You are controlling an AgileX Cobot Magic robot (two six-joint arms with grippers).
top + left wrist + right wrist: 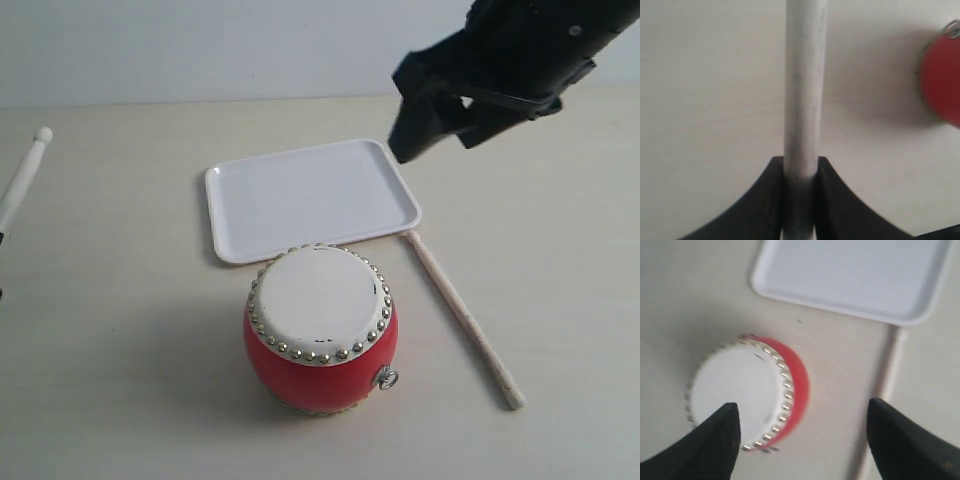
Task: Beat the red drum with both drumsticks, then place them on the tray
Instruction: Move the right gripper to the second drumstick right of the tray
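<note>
The red drum (320, 345) with its cream head stands mid-table, just in front of the white tray (310, 195). One drumstick (462, 315) lies loose on the table right of the drum, its far end close to the tray's corner. My right gripper (405, 140) hovers open above the tray's right corner. In the right wrist view its empty gripper (804, 407) frames the drum (740, 390), that drumstick (887, 375) and the tray (855, 270). My left gripper (800, 162) is shut on the other drumstick (805, 85), which slants up at the far left (22, 175). The left wrist view catches the drum's edge (942, 85).
A pale wall runs along the back of the beige tabletop (120, 330). The dark right arm (530, 50) reaches in from the top right corner. The tray holds nothing.
</note>
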